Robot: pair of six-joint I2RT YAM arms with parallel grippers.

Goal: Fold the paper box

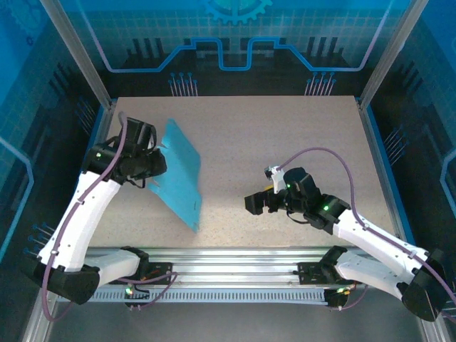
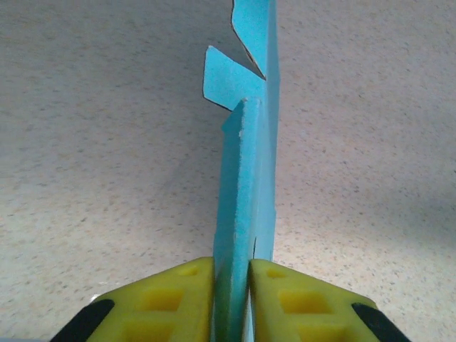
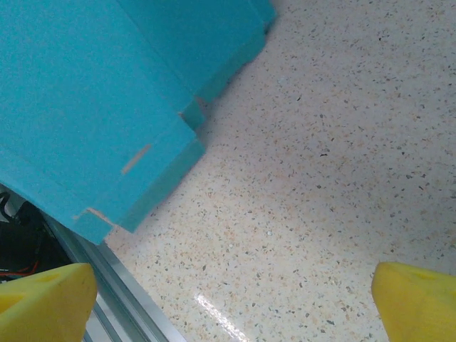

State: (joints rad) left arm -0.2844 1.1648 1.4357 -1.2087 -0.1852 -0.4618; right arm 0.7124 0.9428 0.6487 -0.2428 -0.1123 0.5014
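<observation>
Gripper (image 2: 231, 303) at bottom edge, jaws pinched on box (image 2: 246, 178). Yellow fingers (image 2: 171, 299) press the sheet from both sides, with black trim at their outer corners. Box seen edge-on: thin blue card standing up the middle of the frame, running from the jaws to the top edge and leaning slightly right. More than one layer at the grip (a narrow dark gap shows between them just above the right finger). Higher up, a pointed flap sticks out to the left. Above it, a V-shaped notch cuts into the card. Cut edges pale. Table (image 2: 92, 142) behind: beige, speckled, soft shadow right of the box.
</observation>
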